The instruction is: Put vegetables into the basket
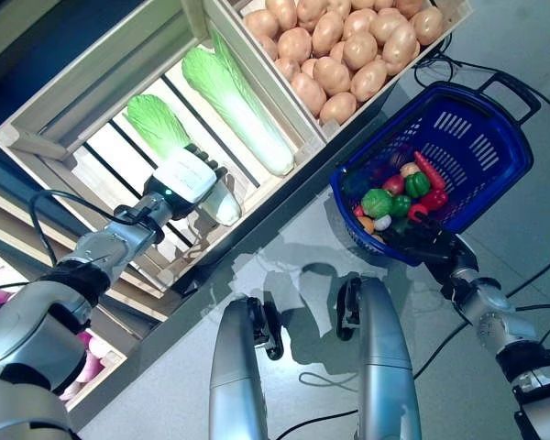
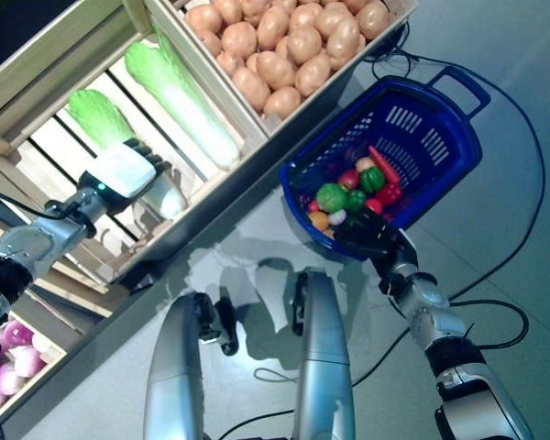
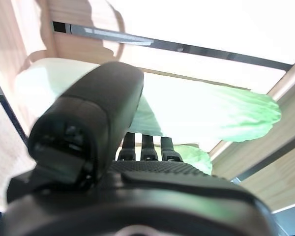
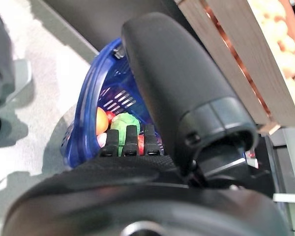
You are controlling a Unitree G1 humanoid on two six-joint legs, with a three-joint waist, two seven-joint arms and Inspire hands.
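Note:
My left hand [image 1: 185, 179] reaches into a wooden crate [image 1: 64, 103] of the stand. It lies across the middle of a Chinese cabbage [image 1: 156, 124] with green leaves and a white base, and its fingers and thumb are open over it. The cabbage rests on the crate's slats and also shows past the thumb [image 3: 98, 113] in the left wrist view [image 3: 211, 108]. The blue basket [image 1: 495, 174] stands on the floor to the right and holds a green pepper [image 1: 377, 202], a red chilli [image 1: 430, 170] and other small vegetables. My right hand [image 1: 431, 246] is at the basket's near rim with straight fingers [image 4: 130, 140].
A second, longer Chinese cabbage [image 1: 238, 105] lies in the same crate just beyond my left hand. The stand's wooden front edge [image 1: 298, 179] runs between the crate and the basket. Grey floor [image 1: 532, 55] lies around the basket.

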